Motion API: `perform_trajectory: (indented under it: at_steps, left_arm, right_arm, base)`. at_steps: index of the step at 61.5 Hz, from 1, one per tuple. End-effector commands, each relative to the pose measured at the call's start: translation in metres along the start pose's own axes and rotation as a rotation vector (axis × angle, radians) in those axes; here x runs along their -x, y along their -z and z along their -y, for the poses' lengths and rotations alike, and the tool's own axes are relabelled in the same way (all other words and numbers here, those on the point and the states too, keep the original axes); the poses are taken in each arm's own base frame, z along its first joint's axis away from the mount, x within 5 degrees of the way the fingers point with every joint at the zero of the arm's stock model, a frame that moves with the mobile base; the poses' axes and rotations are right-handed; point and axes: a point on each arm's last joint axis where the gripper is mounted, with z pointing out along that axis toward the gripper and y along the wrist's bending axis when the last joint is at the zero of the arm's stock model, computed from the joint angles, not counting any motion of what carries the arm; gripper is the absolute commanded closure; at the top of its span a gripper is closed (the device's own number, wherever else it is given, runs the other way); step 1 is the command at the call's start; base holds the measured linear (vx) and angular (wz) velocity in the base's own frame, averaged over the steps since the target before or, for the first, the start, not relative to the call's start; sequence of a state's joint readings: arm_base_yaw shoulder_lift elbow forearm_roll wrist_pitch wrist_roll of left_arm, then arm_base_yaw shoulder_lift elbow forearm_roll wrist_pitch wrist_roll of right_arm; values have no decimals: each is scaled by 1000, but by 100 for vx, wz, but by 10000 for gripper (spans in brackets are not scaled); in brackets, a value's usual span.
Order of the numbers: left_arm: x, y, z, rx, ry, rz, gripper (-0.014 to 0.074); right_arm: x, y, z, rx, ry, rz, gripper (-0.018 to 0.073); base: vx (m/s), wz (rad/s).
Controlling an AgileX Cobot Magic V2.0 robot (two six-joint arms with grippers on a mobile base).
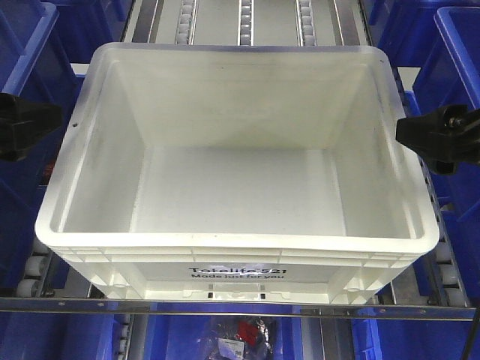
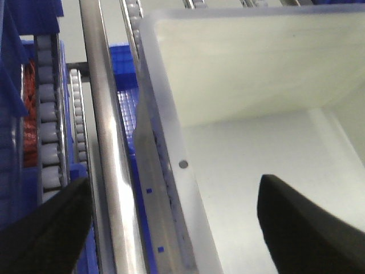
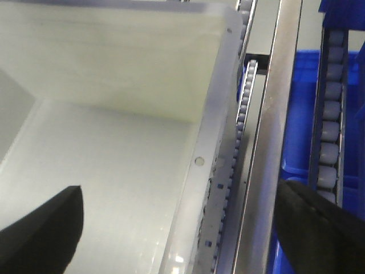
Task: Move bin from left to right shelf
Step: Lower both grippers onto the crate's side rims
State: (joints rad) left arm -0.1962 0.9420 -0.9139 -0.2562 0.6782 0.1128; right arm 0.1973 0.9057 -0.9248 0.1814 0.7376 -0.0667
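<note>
The bin [image 1: 225, 244], a large white tote printed "Totelife 521", sits empty on the roller lane of the shelf and fills most of the front view. My left gripper [image 1: 34, 124] hangs at its left rim and is open. In the left wrist view the left gripper [image 2: 174, 228] straddles the bin's left wall [image 2: 245, 74], one finger inside and one outside. My right gripper [image 1: 439, 139] is open at the right rim. In the right wrist view the right gripper [image 3: 182, 228] spans the bin's right wall [image 3: 114, 63] the same way. Neither gripper's fingers press on the plastic.
Blue plastic bins [image 1: 26, 52] [image 1: 457, 45] stand on both sides. Roller tracks [image 1: 244, 19] run back behind the bin. Metal rails [image 2: 105, 142] [image 3: 268, 142] flank it closely. A steel front bar [image 1: 240, 307] crosses below, with a blue bin of packets [image 1: 244, 334] underneath.
</note>
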Motion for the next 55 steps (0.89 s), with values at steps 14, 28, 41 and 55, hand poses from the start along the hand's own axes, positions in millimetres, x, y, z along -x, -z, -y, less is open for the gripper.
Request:
perform_trajectory:
  at_steps: [14, 28, 41, 55]
  left_arm:
    - [38, -22, 5, -34, 16, -67, 47]
    - [49, -57, 1, -37, 29, -171, 47]
    - [52, -77, 1, -62, 69, -203, 47]
    - [48, -96, -2, -58, 75, -251, 47]
  right_arm:
    - [32, -17, -1, 5, 6, -59, -72]
    - [50, -42, 1, 6, 2, -123, -66]
    - [60, -64, 3, 5, 2, -171, -57]
    - [55, -92, 7, 2, -5, -249, -47]
  base:
    - [0, 0]
    - [0, 0]
    - [0, 0]
    - [0, 0]
